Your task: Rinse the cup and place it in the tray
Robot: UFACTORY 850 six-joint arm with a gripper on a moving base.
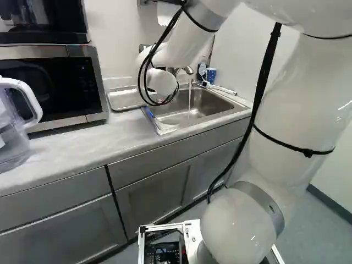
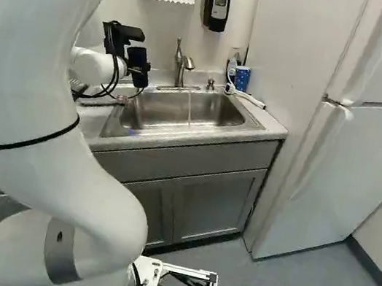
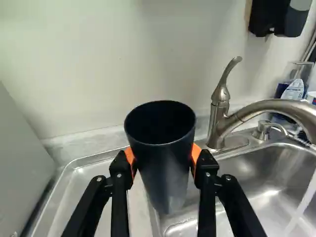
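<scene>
The dark cup [image 3: 163, 168] is clasped from both sides by the orange pads [image 3: 196, 157] of the gripper [image 2: 138, 67], mouth up, left of the faucet [image 2: 181, 71]. To its left, a metal tray [image 3: 74, 185] is set on the counter [image 1: 82, 148]; to its right, water [image 3: 301, 207] is being poured into the sink [image 2: 156, 111]. A blue-patterned cup [image 2: 242, 76] is seen at the far right corner.

Tabletop [image 1: 124, 135]: pale grey
Microwave [image 1: 47, 82]: at the left of the left base view
Pitcher [image 1: 12, 137]: clear, white-handled, nearer than the microwave
Tray [image 3: 91, 177]: shallow, metal, between microwave and sink
Sink [image 2: 156, 107]: steel, set into the surface
Far corner: 1 blue cup [image 2: 242, 77], 1 bottle [image 2: 232, 66] just beside it
</scene>
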